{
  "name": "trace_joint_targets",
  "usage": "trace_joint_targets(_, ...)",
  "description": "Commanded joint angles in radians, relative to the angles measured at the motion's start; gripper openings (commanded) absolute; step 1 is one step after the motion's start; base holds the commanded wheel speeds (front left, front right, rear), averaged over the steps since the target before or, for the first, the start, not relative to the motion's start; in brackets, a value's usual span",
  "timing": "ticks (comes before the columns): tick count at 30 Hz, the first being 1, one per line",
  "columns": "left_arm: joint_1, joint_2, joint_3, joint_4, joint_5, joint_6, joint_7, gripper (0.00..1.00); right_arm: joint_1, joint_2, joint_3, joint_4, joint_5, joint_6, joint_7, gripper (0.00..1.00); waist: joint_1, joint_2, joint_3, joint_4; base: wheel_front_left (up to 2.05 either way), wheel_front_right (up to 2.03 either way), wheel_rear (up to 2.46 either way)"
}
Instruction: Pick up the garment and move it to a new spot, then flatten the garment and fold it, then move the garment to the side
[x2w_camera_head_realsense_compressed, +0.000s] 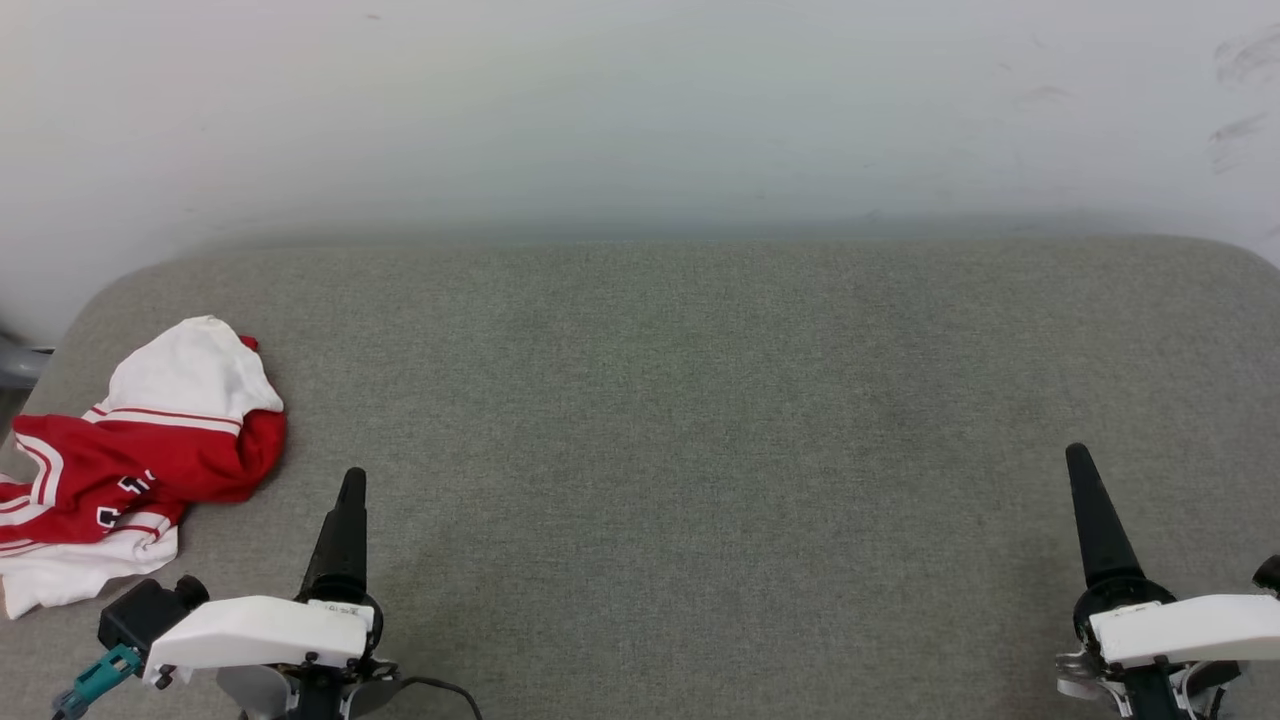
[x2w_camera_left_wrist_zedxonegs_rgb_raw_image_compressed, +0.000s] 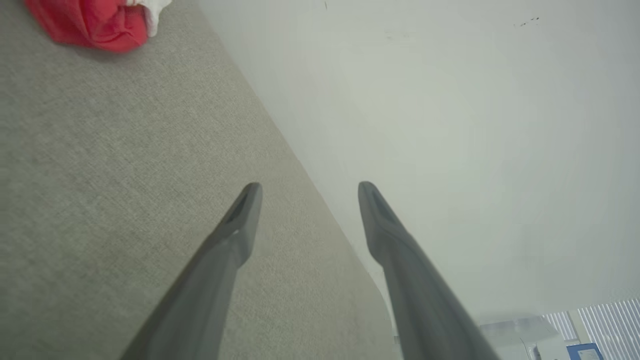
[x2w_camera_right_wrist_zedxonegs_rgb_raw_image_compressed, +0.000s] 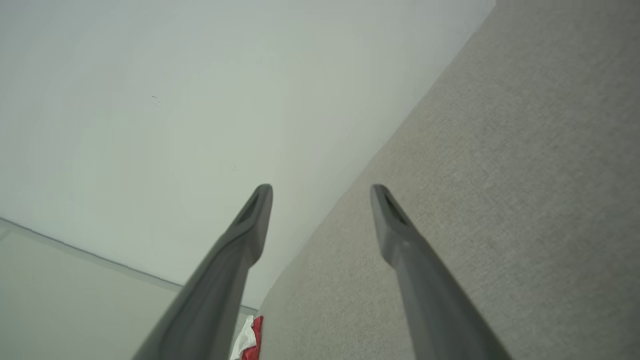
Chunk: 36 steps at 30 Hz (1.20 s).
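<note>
Beyond where the garment (x2w_camera_head_realsense_compressed: 150, 460) lies crumpled, grey cushion (x2w_camera_head_realsense_compressed: 700, 420) meets white wall (x2w_camera_head_realsense_compressed: 640, 110).

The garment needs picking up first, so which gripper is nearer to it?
Left. The left gripper is just beside the crumpled garment, not touching; the right gripper is far across the grey surface.

The desk (x2w_camera_head_realsense_compressed: 700, 400) has a grey woven cover and rounded far corners. The shirt (x2w_camera_head_realsense_compressed: 140, 450) lies on it in a crumpled red-and-white heap at the left edge, just left of the left fingers (x2w_camera_head_realsense_compressed: 343, 530) and well apart from the right fingers (x2w_camera_head_realsense_compressed: 1100, 530).
</note>
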Motion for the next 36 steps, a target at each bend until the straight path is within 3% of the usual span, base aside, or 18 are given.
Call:
trace_joint_targets(1, -0.006, 0.002, -0.003, -0.024, 0.036, 0.006, -0.01, 1.0, -0.004, -0.001, 0.005, -0.027, -0.041, 0.0, -0.009, 1.0, 0.0, 0.0, 0.0, 0.0, 0.0, 0.0, 0.0)
trace_joint_targets(12, 0.011, 0.004, -0.034, -0.048, 0.248, 0.046, -0.051, 1.0, 0.019, -0.001, 0.036, -0.062, -0.285, 0.0, -0.05, 1.0, 0.0, 0.0, -0.001, 0.002, 0.0, 0.0, 0.0)
trace_joint_targets(36, 0.038, 0.034, -0.1, -0.088, 0.577, 0.096, -0.126, 1.0, 0.055, -0.001, 0.062, -0.085, -0.639, 0.0, -0.126, 1.0, 0.0, 0.0, -0.005, 0.005, 0.0, 0.0, 0.0)
